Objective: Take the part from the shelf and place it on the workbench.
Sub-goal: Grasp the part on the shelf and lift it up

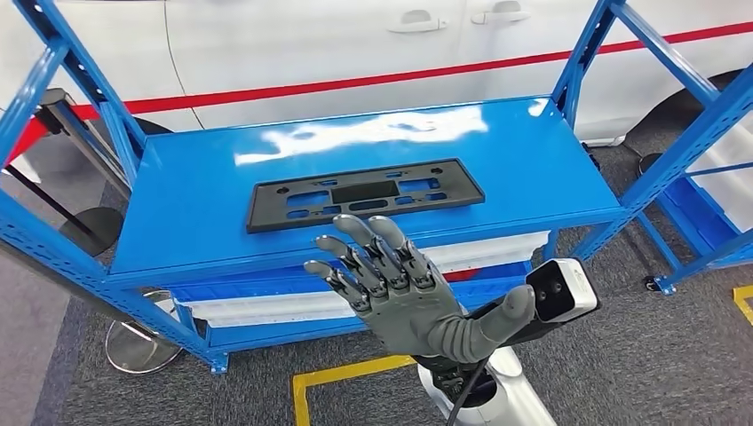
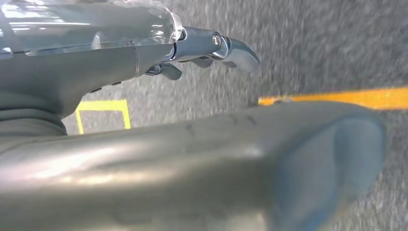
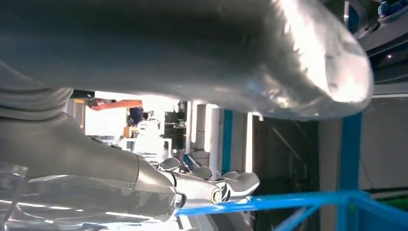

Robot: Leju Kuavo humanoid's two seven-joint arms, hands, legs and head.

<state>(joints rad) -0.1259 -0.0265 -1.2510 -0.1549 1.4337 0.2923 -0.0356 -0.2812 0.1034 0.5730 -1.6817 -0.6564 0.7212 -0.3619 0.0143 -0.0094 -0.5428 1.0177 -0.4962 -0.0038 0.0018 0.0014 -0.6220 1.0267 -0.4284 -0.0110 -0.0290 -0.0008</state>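
The part point(image 1: 364, 193), a flat black rectangular plate with cut-outs, lies on the top board of the blue shelf point(image 1: 195, 222). My right hand point(image 1: 400, 286) hovers just in front of the shelf's near edge, below the part, palm up with fingers spread and nothing in it. In the right wrist view its thumb point(image 3: 288, 62) and fingers point(image 3: 231, 185) stand apart above a blue shelf beam point(image 3: 288, 199). My left hand point(image 2: 86, 77) hangs over grey carpet and holds nothing, its fingers point(image 2: 231, 50) apart from the thumb point(image 2: 216, 163).
A white car point(image 1: 293, 44) behind a red barrier belt stands right behind the shelf. Blue uprights point(image 1: 89, 89) rise at both ends, and another blue rack point(image 1: 710, 204) is at the right. Yellow tape point(image 1: 337, 373) marks the floor; a round metal base point(image 1: 142, 342) sits at the lower left.
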